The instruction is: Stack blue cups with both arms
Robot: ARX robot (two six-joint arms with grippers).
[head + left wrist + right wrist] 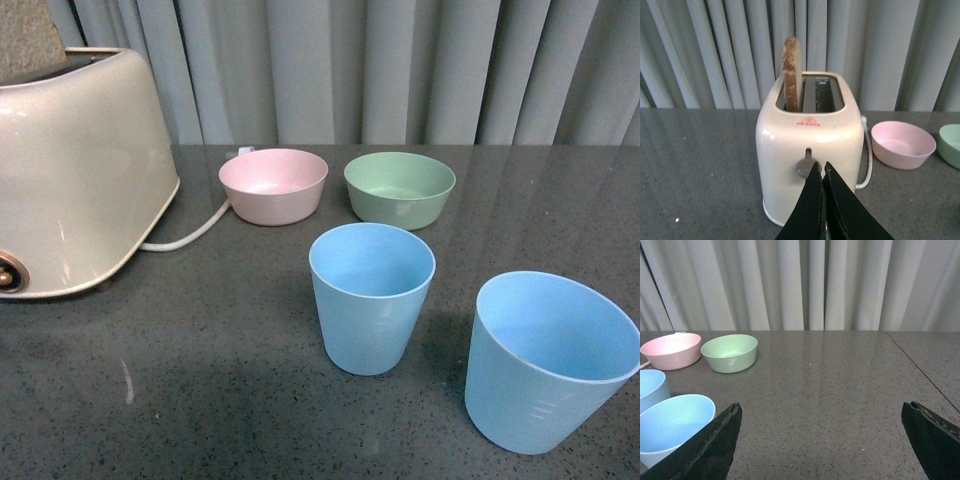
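light: even | glare: toaster (70, 150) sheen | shadows: soft beside blue cups (372, 300) | focus: sharp

The front camera is looking forward and down across the grey table (200, 400), close above the left blue cup (372, 300) and right blue cup (550, 365). The left wrist camera is facing the toaster (810, 145) from nearby. The right wrist camera is looking low over the tabletop. All three are catching the pink bowl (273, 185) and green bowl (399, 188).

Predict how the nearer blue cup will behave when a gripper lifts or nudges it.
The nearer blue cup looks like thin plastic, so probably light yet stiff. Its base is narrower than its rim, so a high push may tip it.
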